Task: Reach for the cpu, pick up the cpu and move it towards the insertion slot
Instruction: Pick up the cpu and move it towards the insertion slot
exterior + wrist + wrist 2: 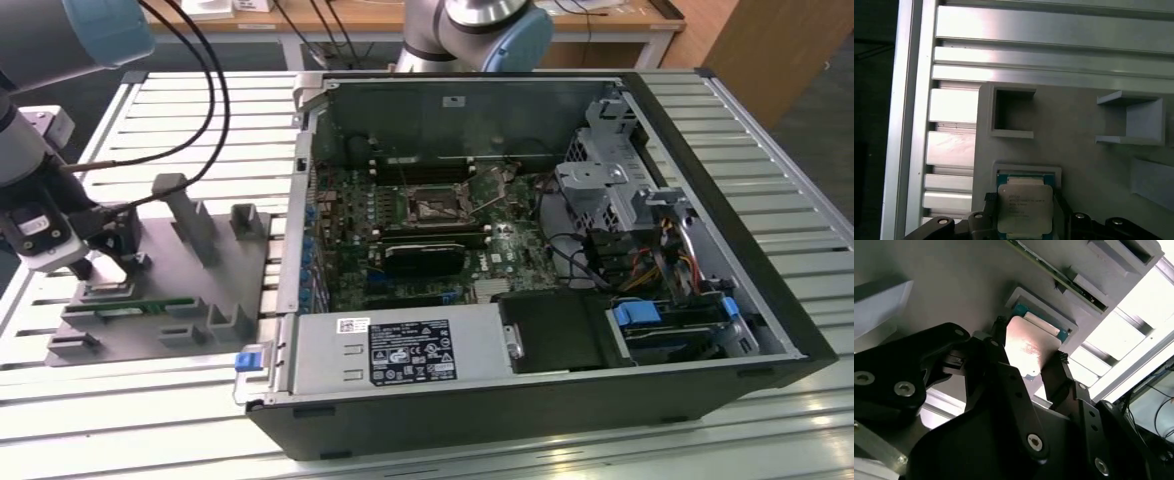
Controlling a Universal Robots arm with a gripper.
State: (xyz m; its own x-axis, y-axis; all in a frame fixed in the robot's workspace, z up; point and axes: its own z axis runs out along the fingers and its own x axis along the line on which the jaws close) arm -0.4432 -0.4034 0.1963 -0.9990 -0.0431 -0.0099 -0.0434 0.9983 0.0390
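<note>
Jaws clenched on the cpu (1030, 347). In the second wrist view the black fingers (1060, 374) press against two opposite edges, with the silvery top facing up between them. My read is that the reach is done and the grasp is made. I can't tell about the lift. The cpu sits directly over its square pocket (1026, 170) in the grey fixture (200, 275), and neither wrist view settles whether it's clear of the pocket or seated in it. The move to the socket is not yet done. The jaws are over the fixture at the exterior view's left. The insertion slot (434, 207) is well apart, on the board inside the open computer case (747, 200) at the exterior view's right, with the case wall between them. The exterior view gives the layout: fixture and case side by side on the slatted metal surface (187, 110), the slot's metal frame, and the green memory strip (134, 307) lying in the fixture just beside the jaws. The first wrist view looks at the cpu top square-on, with its green board edge against the pocket rim. The second wrist view comes in at a slant and is the one that shows the finger contact on both edges.
</note>
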